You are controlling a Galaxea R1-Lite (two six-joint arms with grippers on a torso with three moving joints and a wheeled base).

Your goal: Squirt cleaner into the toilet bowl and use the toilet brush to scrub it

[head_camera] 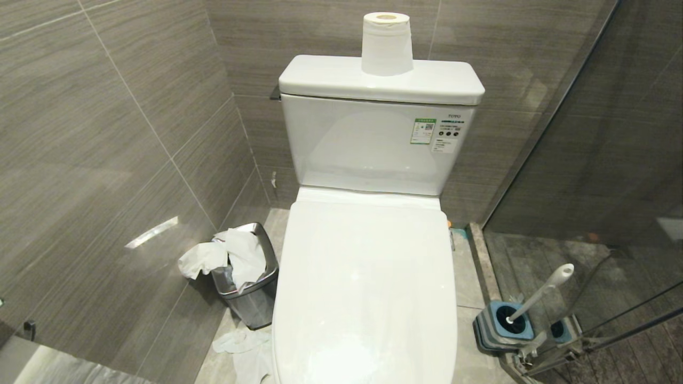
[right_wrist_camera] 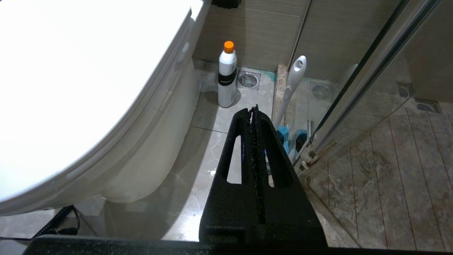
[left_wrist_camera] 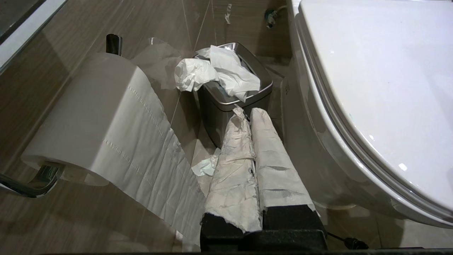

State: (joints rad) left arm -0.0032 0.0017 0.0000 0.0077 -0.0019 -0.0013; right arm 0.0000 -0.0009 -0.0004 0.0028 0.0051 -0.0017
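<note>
The white toilet's lid (head_camera: 368, 277) is down, so the toilet bowl's inside is hidden, and no cleaner liquid shows. The toilet brush (head_camera: 541, 293) stands in its grey-and-blue holder (head_camera: 504, 325) on the floor right of the toilet, white handle leaning up; its bristle head is hidden. My left gripper (left_wrist_camera: 247, 111), fingers wrapped in pale tape, is shut and empty, low beside the toilet's left flank (left_wrist_camera: 311, 148). The black right gripper (right_wrist_camera: 253, 109) is shut and empty on the toilet's right side, short of the brush handle (right_wrist_camera: 292, 88). Neither arm is in the head view.
A white bottle with an orange cap (right_wrist_camera: 227, 78) stands by the toilet base near a floor drain. A steel bin (head_camera: 251, 288) overflowing with paper sits left of the toilet, more paper (head_camera: 245, 346) on the floor. A wall-mounted paper roll (left_wrist_camera: 95, 117) hangs left. A glass shower screen (head_camera: 613, 186) bounds the right.
</note>
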